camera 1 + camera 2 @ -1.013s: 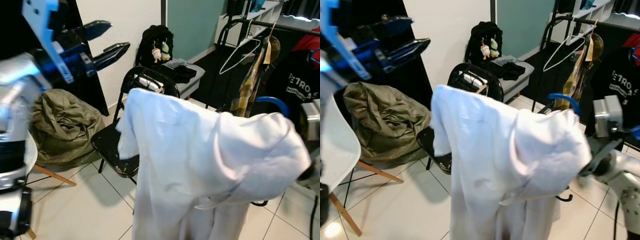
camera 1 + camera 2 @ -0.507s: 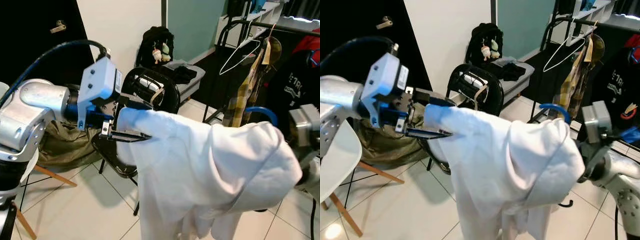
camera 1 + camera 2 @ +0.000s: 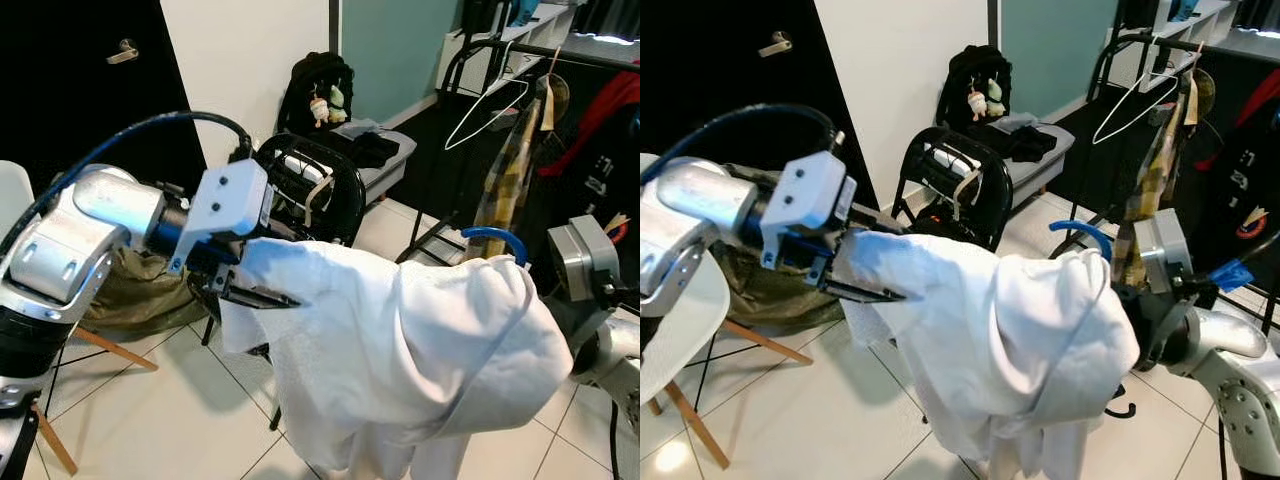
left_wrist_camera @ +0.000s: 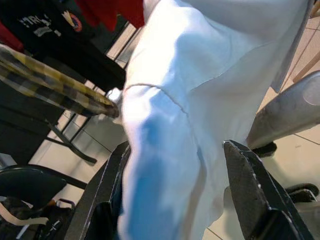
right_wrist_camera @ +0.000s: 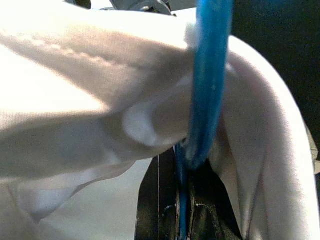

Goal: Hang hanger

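A white shirt (image 3: 400, 340) hangs on a blue hanger whose hook (image 3: 495, 235) sticks up at its right end. My right gripper (image 5: 182, 200) is shut on the blue hanger (image 5: 207, 90) just under the hook and is buried in cloth in the eye views. My left gripper (image 3: 250, 292) is open around the shirt's left shoulder, with its black fingers (image 4: 102, 195) wide apart on either side of the cloth. The black clothes rail (image 3: 545, 50) stands at the far right, above and behind the shirt, with a white wire hanger (image 3: 485, 100) and clothes on it.
A black folding chair (image 3: 320, 170) stands right behind the shirt. An olive bag (image 3: 115, 290) lies on the tiled floor at left, next to a white chair (image 3: 670, 320). A black backpack (image 3: 320, 85) and a grey bench sit by the wall.
My left gripper came down from the upper left and went around the shirt's left shoulder with its fingers still open. The shirt still hangs from the hanger in my right gripper alone and sits a little lower.
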You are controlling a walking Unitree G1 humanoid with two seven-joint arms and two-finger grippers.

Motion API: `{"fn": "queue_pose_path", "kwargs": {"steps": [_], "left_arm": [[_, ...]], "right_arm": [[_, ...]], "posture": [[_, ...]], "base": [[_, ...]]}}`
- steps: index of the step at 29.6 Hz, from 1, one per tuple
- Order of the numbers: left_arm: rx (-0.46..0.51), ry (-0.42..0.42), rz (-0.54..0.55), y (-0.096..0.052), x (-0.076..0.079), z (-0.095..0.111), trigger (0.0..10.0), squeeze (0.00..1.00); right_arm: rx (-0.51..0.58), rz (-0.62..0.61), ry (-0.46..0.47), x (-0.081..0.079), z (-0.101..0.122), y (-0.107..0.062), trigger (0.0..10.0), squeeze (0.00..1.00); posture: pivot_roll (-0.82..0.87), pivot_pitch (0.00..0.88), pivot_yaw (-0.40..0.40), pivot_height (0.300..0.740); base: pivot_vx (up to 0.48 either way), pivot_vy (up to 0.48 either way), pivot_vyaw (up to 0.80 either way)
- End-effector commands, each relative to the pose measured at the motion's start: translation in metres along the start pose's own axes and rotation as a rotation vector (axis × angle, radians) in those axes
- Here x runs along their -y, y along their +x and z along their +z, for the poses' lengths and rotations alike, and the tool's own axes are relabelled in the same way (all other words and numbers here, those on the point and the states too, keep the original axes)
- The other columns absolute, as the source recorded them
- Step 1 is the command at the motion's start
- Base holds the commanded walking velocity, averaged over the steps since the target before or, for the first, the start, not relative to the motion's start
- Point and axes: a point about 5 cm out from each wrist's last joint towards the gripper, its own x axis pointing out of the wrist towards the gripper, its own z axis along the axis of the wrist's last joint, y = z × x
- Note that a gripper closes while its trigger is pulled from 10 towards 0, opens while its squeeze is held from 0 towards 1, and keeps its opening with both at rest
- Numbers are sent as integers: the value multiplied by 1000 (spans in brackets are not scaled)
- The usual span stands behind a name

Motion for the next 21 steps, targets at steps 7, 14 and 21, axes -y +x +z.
{"fn": "queue_pose_path", "kwargs": {"steps": [7,14,21], "left_arm": [[-38,-10,-47,2,4,-6,0,0],[-52,16,-18,1,-3,-7,0,0],[-59,55,18,-3,-14,-5,0,0]], "right_arm": [[43,40,-58,-3,10,12,10000,0],[38,4,-71,0,6,15,10000,0],[47,-97,-119,9,6,17,10000,0]], "posture": [[-44,34,65,740],[-43,34,71,740],[-42,35,75,740]], "base": [[0,0,0],[0,0,0],[0,0,0]]}}
